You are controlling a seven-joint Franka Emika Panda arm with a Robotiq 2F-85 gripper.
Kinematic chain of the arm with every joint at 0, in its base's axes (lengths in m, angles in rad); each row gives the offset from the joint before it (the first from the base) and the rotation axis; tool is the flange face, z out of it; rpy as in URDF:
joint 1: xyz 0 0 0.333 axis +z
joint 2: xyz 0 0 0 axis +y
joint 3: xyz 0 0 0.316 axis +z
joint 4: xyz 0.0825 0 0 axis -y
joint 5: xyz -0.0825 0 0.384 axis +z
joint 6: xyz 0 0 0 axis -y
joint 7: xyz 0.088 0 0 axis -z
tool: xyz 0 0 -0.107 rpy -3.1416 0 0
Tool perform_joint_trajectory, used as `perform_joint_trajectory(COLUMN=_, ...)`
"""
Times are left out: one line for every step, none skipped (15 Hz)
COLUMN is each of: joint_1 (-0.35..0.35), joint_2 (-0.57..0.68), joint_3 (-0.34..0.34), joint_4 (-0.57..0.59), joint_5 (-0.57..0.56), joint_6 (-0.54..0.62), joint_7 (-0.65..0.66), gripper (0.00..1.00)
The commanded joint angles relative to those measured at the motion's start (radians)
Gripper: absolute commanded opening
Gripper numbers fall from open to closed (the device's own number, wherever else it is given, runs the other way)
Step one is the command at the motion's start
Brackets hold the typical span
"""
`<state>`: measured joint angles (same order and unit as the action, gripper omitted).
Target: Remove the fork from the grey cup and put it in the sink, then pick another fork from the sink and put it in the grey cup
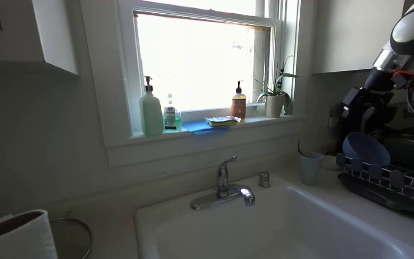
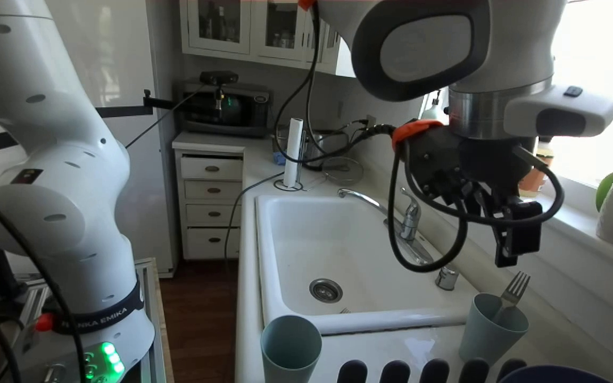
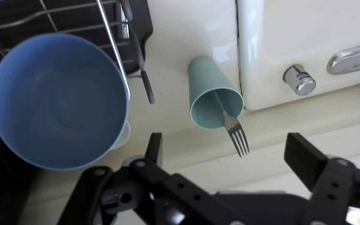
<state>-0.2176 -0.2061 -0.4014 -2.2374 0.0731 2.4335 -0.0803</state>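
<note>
Blue bowl [image 1: 366,149] on dish rack [image 1: 396,179]

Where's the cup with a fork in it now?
In the wrist view, the cup stands on the counter between the blue bowl, left, and the sink, right.

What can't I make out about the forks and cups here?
Sink fork: in an exterior view, the near rim of the sink hides all but tine tips.
Cup fork: in the wrist view, handle end hidden inside the grey cup.
Second cup: in an exterior view, base cut off by the bottom edge.
</note>
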Motion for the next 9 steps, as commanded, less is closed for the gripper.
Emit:
perform_joint_trajectory(joint_1=-0.034, joint_2=0.15, joint_3=0.037, joint_4=0.186, joint_5=0.013, joint_6=-0.209, joint_7=0.121, gripper=1.0)
perform_joint_trajectory(joint_1=-0.037, joint_2=0.185, joint_3=0.041, joint_4=0.232, joint_5=0.015, joint_6=-0.259, joint_7=0.161, gripper=1.0)
perform_joint_trajectory(joint_1=-0.04, joint_2=0.218, joint_3=0.046, joint_4=0.273, joint_5=0.015, joint_6=-0.298, joint_7=0.207, gripper=1.0)
perform_joint_trajectory(joint_1=-0.041, joint_2=0.254, joint_3=0.05, joint_4=0.315, joint_5=0.032, joint_6=-0.323, joint_7=0.255, gripper=1.0)
perform_joint_trajectory(joint_1=-0.042, joint_2=0.288, joint_3=0.052, joint_4=0.352, joint_5=0.048, joint_6=-0.337, joint_7=0.291, gripper=1.0)
perform_joint_trajectory(joint_1=-0.042, joint_2=0.321, joint_3=0.056, joint_4=0.384, joint_5=0.072, joint_6=-0.327, joint_7=0.328, gripper=1.0)
perform_joint_trajectory(joint_1=-0.043, joint_2=0.353, joint_3=0.06, joint_4=0.416, joint_5=0.093, joint_6=-0.314, joint_7=0.362, gripper=1.0)
perform_joint_trajectory(joint_1=-0.045, joint_2=0.386, joint_3=0.064, joint_4=0.44, joint_5=0.115, joint_6=-0.281, joint_7=0.395, gripper=1.0)
perform_joint_trajectory(joint_1=-0.045, joint_2=0.418, joint_3=0.068, joint_4=0.465, joint_5=0.131, joint_6=-0.263, joint_7=0.426, gripper=1.0)
